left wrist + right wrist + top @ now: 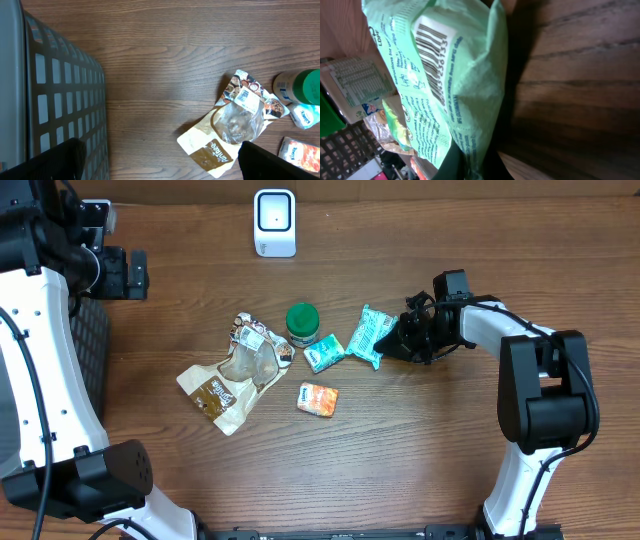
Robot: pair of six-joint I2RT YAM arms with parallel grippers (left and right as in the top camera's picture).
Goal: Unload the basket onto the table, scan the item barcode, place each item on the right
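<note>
Well, right gripper (393, 343): we see its jaws pressed together on the near edge of the green packet, low over the table (420, 470).
Green packet (370, 335): pinched at the fingertips, stretching away from the tool; in the right wrist view it fills the left half of the frame.
Barcode (432, 40): printed on a white patch of the packet, facing the wrist camera.
Small teal packet (324, 353): just past the far end of the held packet, lying flat.
Green-lidded jar (302, 323): a step farther out, upright, just beside the teal packet.
Orange packet (318, 399): about as far from the tool as the jar, off to the other side, apart from the rest.
Brown pouch (232, 375): farther still, flat and crumpled – its clear window faces up.
White scanner (274, 222): well away from the tool, standing at the table's back edge.
Left gripper (125, 272): farthest from the tool – we see its fingers spread wide and holding nothing, beside the dark basket (50, 100).
</note>
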